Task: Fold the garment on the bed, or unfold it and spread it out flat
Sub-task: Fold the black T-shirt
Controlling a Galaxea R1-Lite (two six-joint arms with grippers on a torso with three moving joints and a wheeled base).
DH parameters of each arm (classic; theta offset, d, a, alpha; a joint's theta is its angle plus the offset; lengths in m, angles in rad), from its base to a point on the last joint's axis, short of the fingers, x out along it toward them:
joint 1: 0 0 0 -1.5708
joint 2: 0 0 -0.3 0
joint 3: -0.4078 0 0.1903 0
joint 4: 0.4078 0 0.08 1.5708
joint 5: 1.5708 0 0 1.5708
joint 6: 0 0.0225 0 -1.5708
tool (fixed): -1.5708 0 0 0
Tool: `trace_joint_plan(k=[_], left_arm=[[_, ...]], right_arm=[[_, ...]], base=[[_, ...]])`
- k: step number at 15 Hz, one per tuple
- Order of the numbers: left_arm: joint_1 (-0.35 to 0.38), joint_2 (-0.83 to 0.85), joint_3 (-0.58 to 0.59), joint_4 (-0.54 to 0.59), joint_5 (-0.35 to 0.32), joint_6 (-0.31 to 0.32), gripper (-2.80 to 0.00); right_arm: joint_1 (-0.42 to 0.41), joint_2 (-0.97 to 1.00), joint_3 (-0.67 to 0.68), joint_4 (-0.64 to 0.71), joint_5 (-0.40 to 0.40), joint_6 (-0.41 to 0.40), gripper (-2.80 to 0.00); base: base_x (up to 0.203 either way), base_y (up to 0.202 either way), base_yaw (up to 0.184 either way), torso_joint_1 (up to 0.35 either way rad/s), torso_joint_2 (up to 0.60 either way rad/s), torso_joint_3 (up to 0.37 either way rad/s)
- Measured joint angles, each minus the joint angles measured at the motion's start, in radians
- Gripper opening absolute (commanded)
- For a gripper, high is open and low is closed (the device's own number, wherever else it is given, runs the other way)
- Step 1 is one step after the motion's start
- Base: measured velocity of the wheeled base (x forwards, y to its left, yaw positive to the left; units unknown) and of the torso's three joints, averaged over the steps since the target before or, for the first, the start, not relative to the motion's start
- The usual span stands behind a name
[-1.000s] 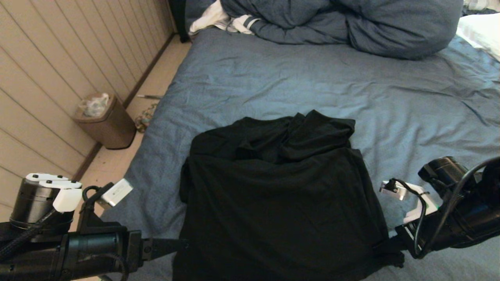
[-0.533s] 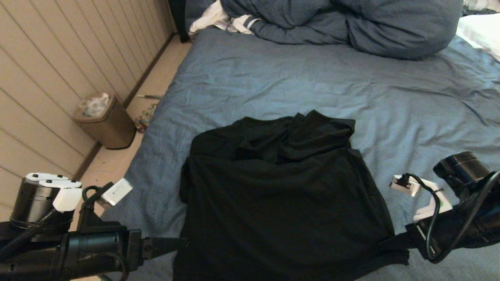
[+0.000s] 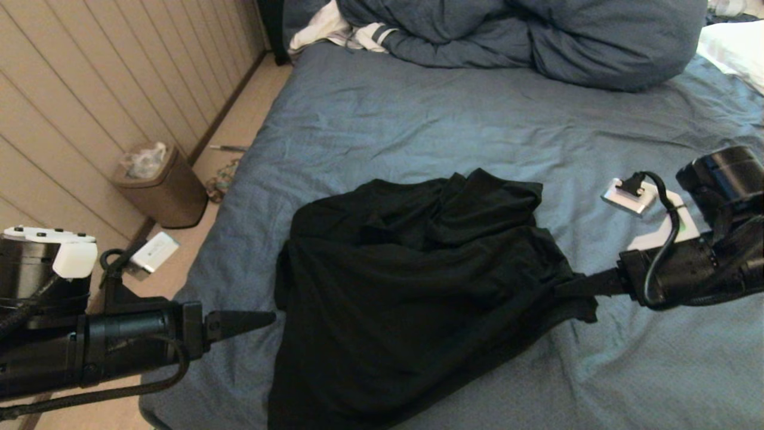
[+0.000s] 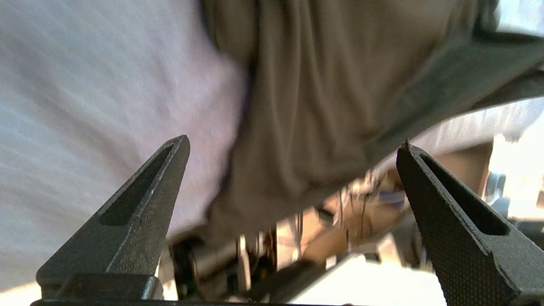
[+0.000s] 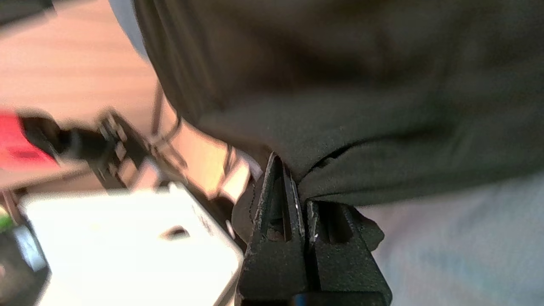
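Note:
The black T-shirt (image 3: pixel 418 286) lies on the slate-blue bed (image 3: pixel 453 119), plain side up, its far part bunched into folds. My right gripper (image 3: pixel 567 285) is shut on the shirt's right hem corner (image 5: pixel 340 178) and holds that corner lifted, with cloth gathered in creases toward it. My left gripper (image 3: pixel 265 319) stands open just left of the shirt's left edge, apart from the cloth; in the left wrist view its fingers (image 4: pixel 144 208) frame the shirt (image 4: pixel 306 106) with nothing between them. The print is hidden.
A bulky blue-grey duvet (image 3: pixel 525 36) and a white striped cloth (image 3: pixel 334 27) lie at the bed's far end, a white pillow (image 3: pixel 734 48) at far right. A brown waste bin (image 3: pixel 161 185) stands on the floor by the panelled wall at left.
My right gripper has pulled the shirt's right corner up and away from me, gathering the cloth. My left gripper has stayed open and moved a little away from me.

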Motion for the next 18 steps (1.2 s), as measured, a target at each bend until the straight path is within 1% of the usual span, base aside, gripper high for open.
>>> trace_joint_plan(k=[2,5,7,9,10,12,14,16,18], left_arm=[[0.019,-0.006,-0.042,0.019,0.001,-0.005,0.00],[0.026,-0.009,-0.115,0.076,0.002,-0.006,0.00],[0.028,-0.003,-0.163,0.129,0.005,-0.004,0.00],[0.028,0.016,-0.182,0.139,0.007,-0.002,0.00],[0.028,0.028,-0.183,0.141,0.008,-0.002,0.00],[0.028,0.049,-0.168,0.151,0.009,-0.003,0.00],[0.028,0.047,-0.132,0.160,0.015,-0.004,0.00],[0.028,0.026,-0.068,0.160,0.027,-0.004,0.00],[0.028,0.005,0.024,0.152,0.033,-0.001,0.00]], right_arm=[[0.018,0.066,-0.144,0.000,0.002,0.075,-2.80],[0.038,0.199,-0.385,-0.008,0.000,0.178,-2.80],[0.045,0.303,-0.545,-0.011,-0.004,0.234,-2.80],[0.049,0.411,-0.690,-0.018,-0.006,0.281,-2.80],[0.051,0.460,-0.734,-0.044,-0.009,0.298,-2.80],[0.053,0.524,-0.764,-0.115,-0.011,0.311,-2.80],[0.052,0.552,-0.768,-0.120,-0.010,0.308,-2.80],[0.055,0.564,-0.763,-0.125,-0.008,0.303,-2.80],[0.059,0.574,-0.770,-0.127,-0.009,0.307,-2.80]], base=[[0.000,0.000,0.000,0.000,0.00,0.000],[0.000,0.000,0.000,0.000,0.00,0.000],[0.000,0.000,0.000,0.000,0.00,0.000],[0.000,0.000,0.000,0.000,0.00,0.000],[0.000,0.000,0.000,0.000,0.00,0.000],[0.000,0.000,0.000,0.000,0.00,0.000],[0.000,0.000,0.000,0.000,0.00,0.000],[0.000,0.000,0.000,0.000,0.00,0.000],[0.000,0.000,0.000,0.000,0.00,0.000]])
